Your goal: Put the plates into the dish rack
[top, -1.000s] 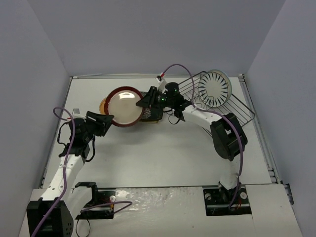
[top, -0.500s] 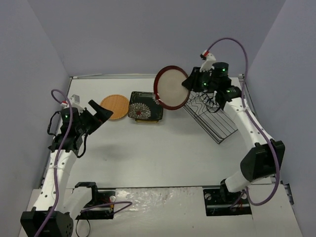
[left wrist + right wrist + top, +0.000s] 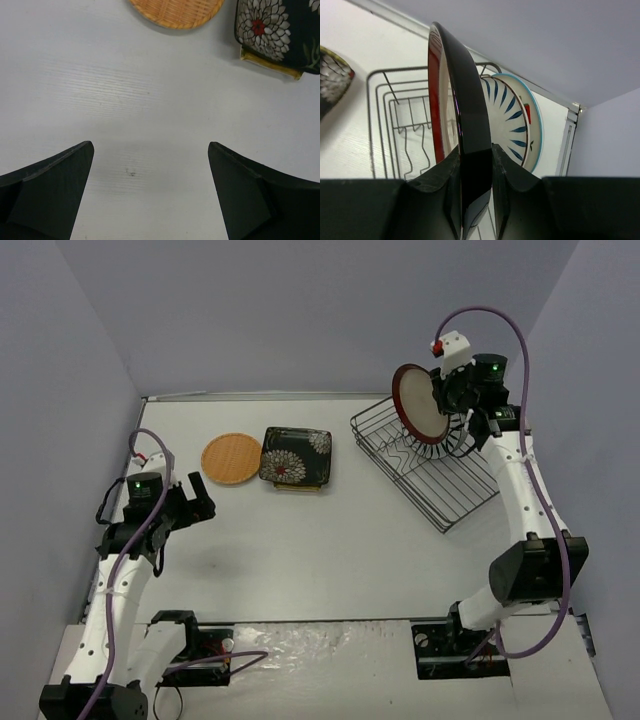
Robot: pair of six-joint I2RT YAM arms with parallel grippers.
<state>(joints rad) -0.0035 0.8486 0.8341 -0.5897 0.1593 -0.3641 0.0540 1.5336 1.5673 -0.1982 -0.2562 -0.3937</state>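
The red-rimmed plate (image 3: 418, 405) stood on edge above the dish rack (image 3: 440, 490), just beside the striped plate (image 3: 512, 120) in it. Our right gripper (image 3: 475, 170) pinched its rim. We judged it next had to go down into a free slot. Our left gripper (image 3: 151, 165) hung spread wide, holding nothing.
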